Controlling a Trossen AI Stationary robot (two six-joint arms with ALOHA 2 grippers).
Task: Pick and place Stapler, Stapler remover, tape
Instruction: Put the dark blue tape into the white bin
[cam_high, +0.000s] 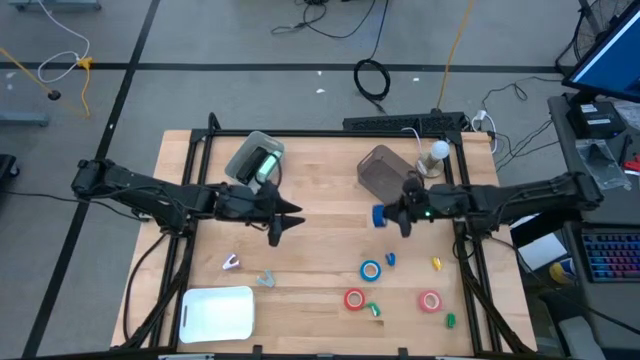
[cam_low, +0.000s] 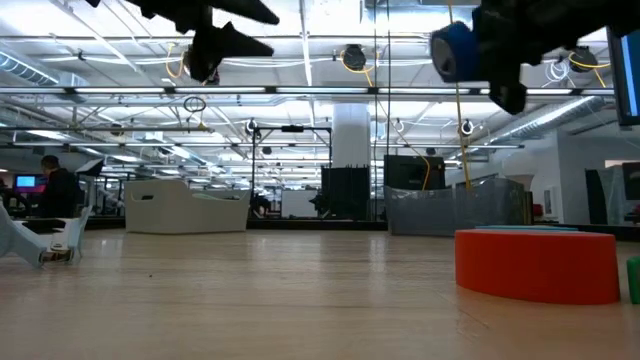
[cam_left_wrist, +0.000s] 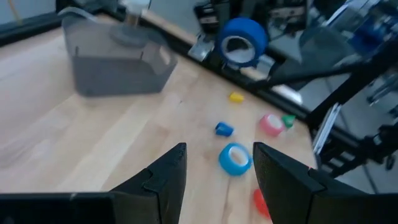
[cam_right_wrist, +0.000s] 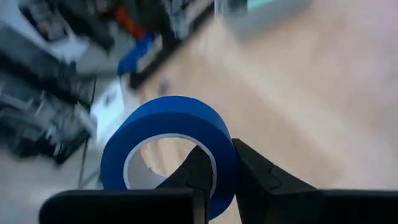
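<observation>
While our right gripper (cam_right_wrist: 216, 180) hangs above the table (cam_high: 320, 240) w/ its fingers pinched on a blue tape roll (cam_right_wrist: 166, 146), one finger thru the core, it's just beside the grey bin (cam_high: 382, 170). Our left gripper (cam_left_wrist: 217, 168) hovers mid-table, fingers apart, holding nothing. On the wood we've got another blue roll (cam_high: 371, 270), two red rolls (cam_high: 354, 299) (cam_high: 430, 300) nearer the front edge, plus a white tray (cam_high: 217, 313) at front left.
</observation>
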